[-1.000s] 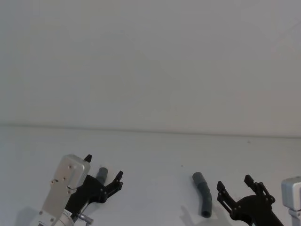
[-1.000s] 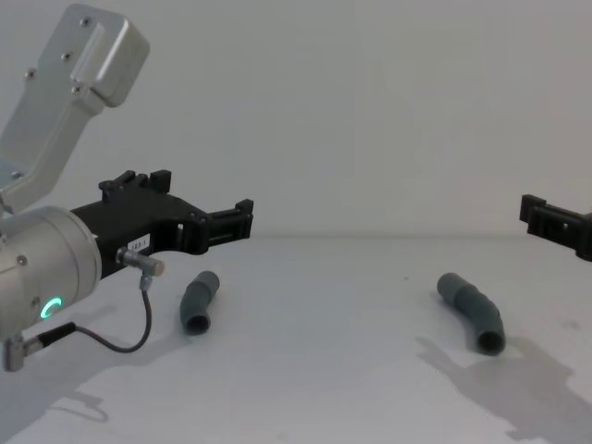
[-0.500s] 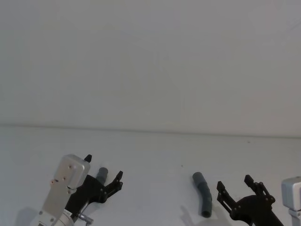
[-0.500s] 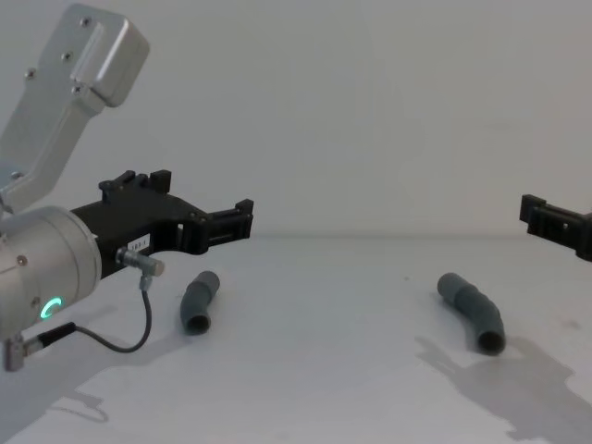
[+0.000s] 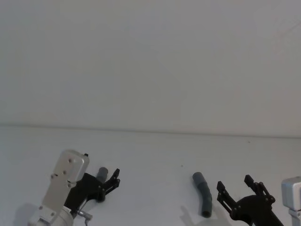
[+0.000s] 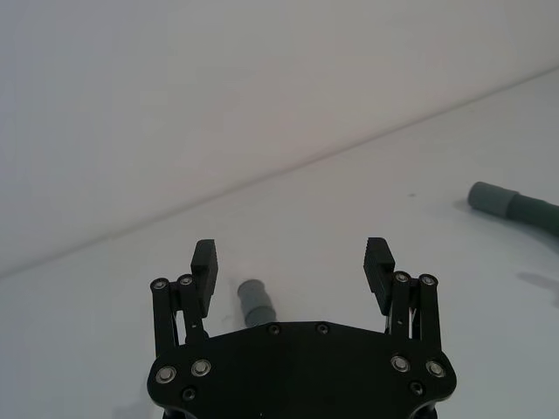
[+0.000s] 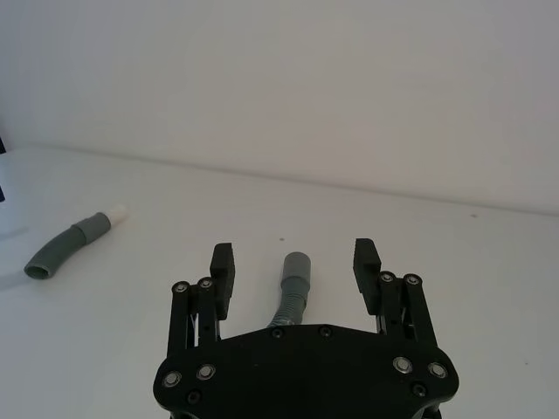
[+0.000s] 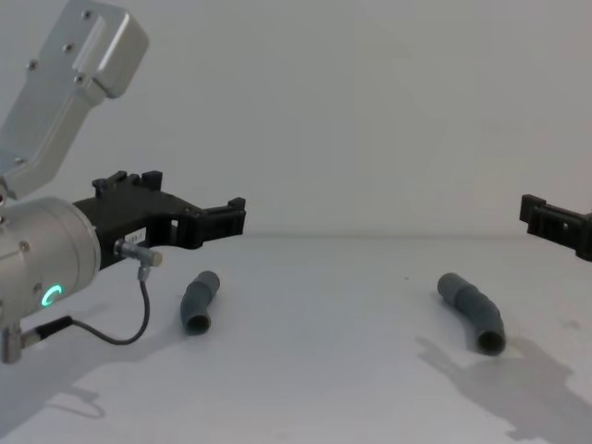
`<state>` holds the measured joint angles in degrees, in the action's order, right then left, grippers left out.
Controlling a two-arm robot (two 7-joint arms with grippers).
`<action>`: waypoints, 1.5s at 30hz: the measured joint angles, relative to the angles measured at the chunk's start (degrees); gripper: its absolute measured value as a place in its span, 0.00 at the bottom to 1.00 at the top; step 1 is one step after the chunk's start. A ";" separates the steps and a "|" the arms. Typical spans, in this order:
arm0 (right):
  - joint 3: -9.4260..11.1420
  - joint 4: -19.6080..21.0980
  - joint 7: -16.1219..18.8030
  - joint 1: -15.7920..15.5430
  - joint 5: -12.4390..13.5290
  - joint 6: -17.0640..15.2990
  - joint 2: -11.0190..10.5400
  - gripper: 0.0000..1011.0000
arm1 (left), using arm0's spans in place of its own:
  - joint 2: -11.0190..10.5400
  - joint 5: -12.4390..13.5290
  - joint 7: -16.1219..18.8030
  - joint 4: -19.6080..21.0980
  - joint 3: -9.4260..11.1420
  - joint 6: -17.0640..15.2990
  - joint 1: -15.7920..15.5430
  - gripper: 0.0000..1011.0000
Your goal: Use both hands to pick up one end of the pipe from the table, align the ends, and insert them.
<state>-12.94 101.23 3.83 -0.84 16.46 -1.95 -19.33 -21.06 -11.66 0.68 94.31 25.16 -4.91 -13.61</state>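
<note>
Jaws wide open and empty on both sides: the left gripper (image 6: 291,257) hangs above the bench (image 8: 324,379) with the short piece (image 8: 198,302) lying just beyond and below its fingertips. The right gripper (image 5: 233,182) hovers low on the right, lined up behind the long piece (image 8: 472,311). Both pieces lie flat on the bench, well apart and untouched; the short one's white tip looks to be at its far end, though that's hard to call from here.
</note>
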 joint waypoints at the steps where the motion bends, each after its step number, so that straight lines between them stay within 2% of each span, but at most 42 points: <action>1: 0.00 0.00 0.00 0.00 0.00 0.00 0.00 0.82 | 0.14 -0.03 0.26 0.16 -0.13 -0.32 0.02 0.99; 11: 0.00 0.00 0.00 0.00 0.00 0.00 0.00 0.82 | 3.40 -1.07 5.68 2.89 -2.61 -8.93 0.65 0.99; 14: 0.00 0.00 0.00 0.00 0.00 0.00 0.00 0.82 | 4.15 -1.21 6.97 3.30 -3.11 -10.47 0.76 0.99; 22: 0.00 0.00 0.00 0.00 0.00 0.00 0.00 0.82 | 7.73 -2.53 11.19 4.25 -5.65 -16.52 0.64 0.99; 25: 0.00 0.00 0.00 0.00 0.00 0.00 0.00 0.82 | 8.55 -3.11 11.78 4.25 -6.27 -18.28 0.32 0.99; 28: 0.00 0.00 0.00 0.00 0.00 0.00 0.00 0.82 | 9.67 -4.37 12.35 4.07 -7.25 -21.77 -0.43 0.99; 32: 0.00 0.00 0.00 0.00 0.00 0.00 0.00 0.82 | 10.52 -5.26 12.44 3.45 -7.90 -24.30 -1.41 0.99; 34: 0.00 0.00 0.00 0.00 0.00 0.00 0.00 0.82 | 10.99 -6.08 12.36 2.57 -8.30 -26.79 -2.41 0.99; 40: 0.00 0.00 0.00 0.00 0.00 0.00 0.00 0.82 | 11.62 -7.07 11.55 0.33 -8.53 -30.99 -4.90 0.99; 45: 0.00 0.00 0.00 0.00 0.00 0.00 0.00 0.82 | 11.75 -7.25 10.98 -0.96 -8.31 -33.09 -6.28 0.99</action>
<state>-12.94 101.23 3.83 -0.84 16.46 -1.95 -19.33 -9.31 -18.91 11.66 93.35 16.85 -38.00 -19.90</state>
